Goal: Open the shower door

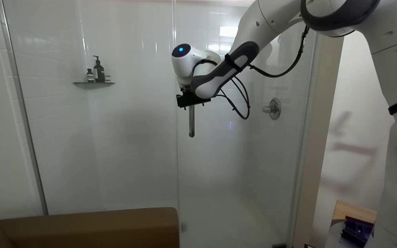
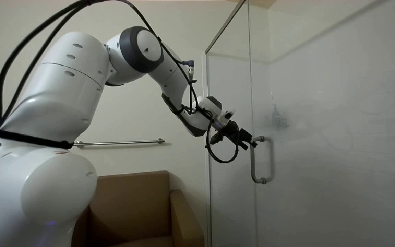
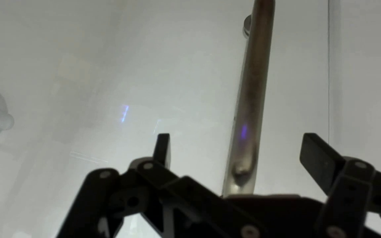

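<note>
Claw (image 2: 250,145) is hovering right by the upper bend of the handle (image 2: 253,161) in an exterior view, though whether they are touching is not showing. That handle is standing upright on the shower door (image 2: 321,164), near one edge.

In an exterior view you are seeing the door apparently sitting closed, edge to edge with the fixed panel (image 1: 126,148); the wrist (image 1: 193,67) is hiding the claw and the handle's top.

In the wrist view the jaws are standing wide apart, gripping nothing, with the handle running between them in line of sight, gaps on both sides, depth unclear.

You are probably dealing with a heavy, stiff glass door, breakable if knocked and wanting a slow, curved pull, and with smooth metal that is likely slipping under a light pinch. You are best taking hold on the handle's straight run just below that bend.
</note>
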Available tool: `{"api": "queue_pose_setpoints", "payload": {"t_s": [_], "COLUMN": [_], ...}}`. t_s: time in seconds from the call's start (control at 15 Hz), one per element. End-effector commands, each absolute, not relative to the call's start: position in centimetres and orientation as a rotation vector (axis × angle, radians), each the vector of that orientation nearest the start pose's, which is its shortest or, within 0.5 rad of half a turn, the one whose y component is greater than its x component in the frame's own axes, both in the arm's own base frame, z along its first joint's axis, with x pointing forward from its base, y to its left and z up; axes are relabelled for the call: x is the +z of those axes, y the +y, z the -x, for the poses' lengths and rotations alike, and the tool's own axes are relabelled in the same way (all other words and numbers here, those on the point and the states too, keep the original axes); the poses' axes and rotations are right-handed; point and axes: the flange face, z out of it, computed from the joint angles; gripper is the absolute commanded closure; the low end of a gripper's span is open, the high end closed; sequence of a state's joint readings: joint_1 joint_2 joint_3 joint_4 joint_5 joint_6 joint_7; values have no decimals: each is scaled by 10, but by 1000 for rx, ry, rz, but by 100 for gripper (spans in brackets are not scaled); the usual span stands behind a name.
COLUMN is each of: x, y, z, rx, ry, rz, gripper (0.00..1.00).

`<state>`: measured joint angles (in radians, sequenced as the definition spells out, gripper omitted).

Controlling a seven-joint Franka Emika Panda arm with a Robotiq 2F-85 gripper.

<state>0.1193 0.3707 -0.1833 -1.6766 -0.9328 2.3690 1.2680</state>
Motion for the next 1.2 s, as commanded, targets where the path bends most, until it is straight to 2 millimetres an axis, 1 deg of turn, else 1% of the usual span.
{"api": "queue_pose_setpoints", "payload": {"t_s": [0.0, 0.07, 0.13, 0.27, 0.47, 0.67, 0.87, 0.93, 1.0, 1.07, 1.13], "x": [425, 422, 426, 422, 422, 417, 414, 414, 413, 413, 413], "y": [-41, -41, -40, -39, -38, -39, -40, -40, -40, -39, -39], "z": [-702, -705, -697, -699, -699, -702, -702, -702, -702, -702, -702], "rx": [-1353, -1357, -1308, -1304, -1304, -1236, -1203, -1201, -1205, -1211, -1210], "ry": [1104, 1060, 1112, 1107, 1103, 1070, 1091, 1101, 1102, 1101, 1094], "rz": [3149, 3142, 3165, 3168, 3168, 3155, 3161, 3164, 3171, 3175, 3183], "gripper": [0, 0, 0, 0, 0, 0, 0, 8, 26, 32, 40]}}
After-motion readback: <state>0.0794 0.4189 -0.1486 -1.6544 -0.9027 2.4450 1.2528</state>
